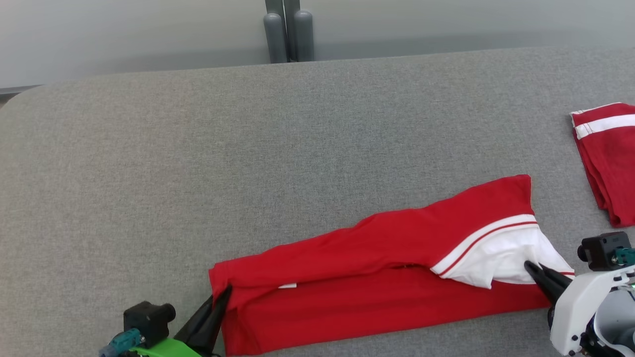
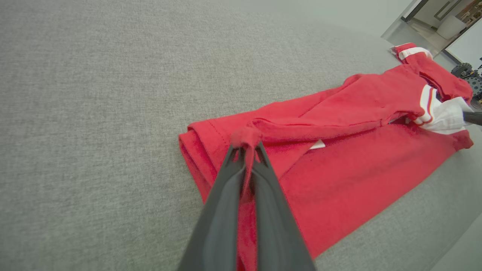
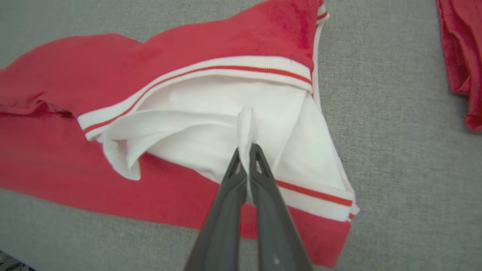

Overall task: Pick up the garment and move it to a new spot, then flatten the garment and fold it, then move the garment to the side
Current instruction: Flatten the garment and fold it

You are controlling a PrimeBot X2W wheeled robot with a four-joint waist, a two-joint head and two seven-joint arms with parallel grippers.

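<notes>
The garment (image 1: pixel 377 277) is red with a white, red-striped end and lies folded lengthwise along the near edge of the grey table (image 1: pixel 248 148). My left gripper (image 1: pixel 225 292) is shut on a pinch of red cloth at the garment's left end, seen close up in the left wrist view as the left gripper (image 2: pixel 246 148) on the garment (image 2: pixel 339 158). My right gripper (image 1: pixel 533 267) is shut on a ridge of the white cloth at the right end; the right wrist view shows the right gripper (image 3: pixel 246 150) pinching the garment (image 3: pixel 211 113).
A second red garment with a white stripe (image 1: pixel 607 158) lies folded at the table's right edge, also visible as red cloth (image 3: pixel 461 56) in the right wrist view. Grey posts (image 1: pixel 289 34) stand behind the table. Bare table surface stretches to the left and far side.
</notes>
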